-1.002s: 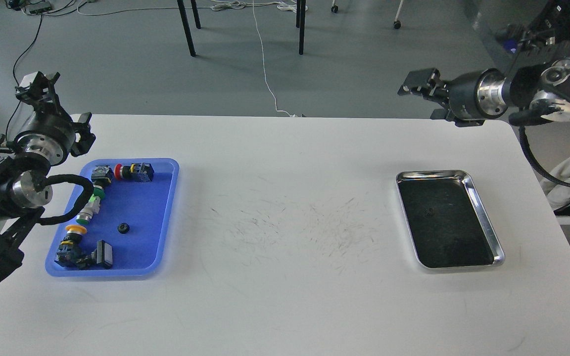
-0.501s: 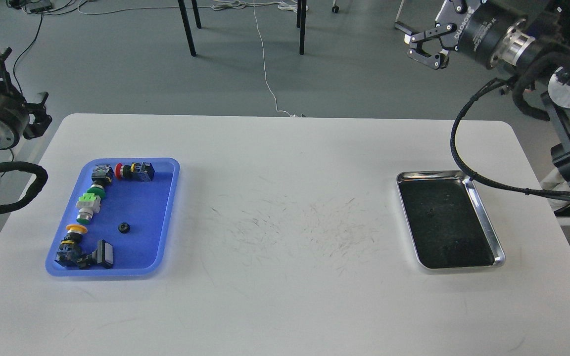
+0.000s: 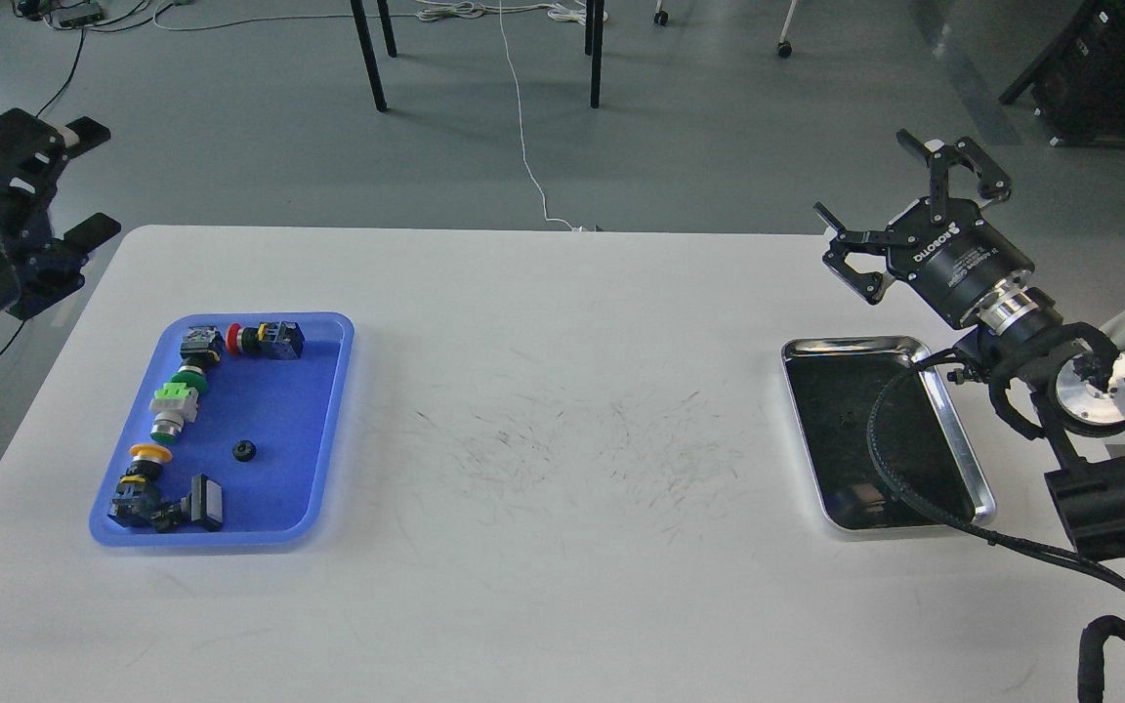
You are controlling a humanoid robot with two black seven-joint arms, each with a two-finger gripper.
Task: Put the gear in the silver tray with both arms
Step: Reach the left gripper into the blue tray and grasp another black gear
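The gear point(image 3: 244, 450) is small, black and round, lying loose in the blue plastic tray point(image 3: 279, 400) at the table's left. The silver tray point(image 3: 851, 343) lies at the right, its dark bottom bare. My right gripper point(image 3: 860, 173) is open and empty, held above the table's far right edge just beyond the silver tray, fingers pointing up and left. My right arm's black cable hangs over that tray's right part. My left gripper point(image 3: 94, 179) is open and empty, off the table's far left corner, well away from the gear.
The blue tray also holds several push-button switches point(image 3: 265, 339) with red, green and yellow caps along its left and far sides. The white table point(image 3: 562, 547) has scuff marks in the middle. Chair legs and cables stand on the floor beyond it.
My right gripper turned roughly in place near the silver tray's far corner. My left gripper swung outward to the left and now points right; the gear and both trays stayed still.
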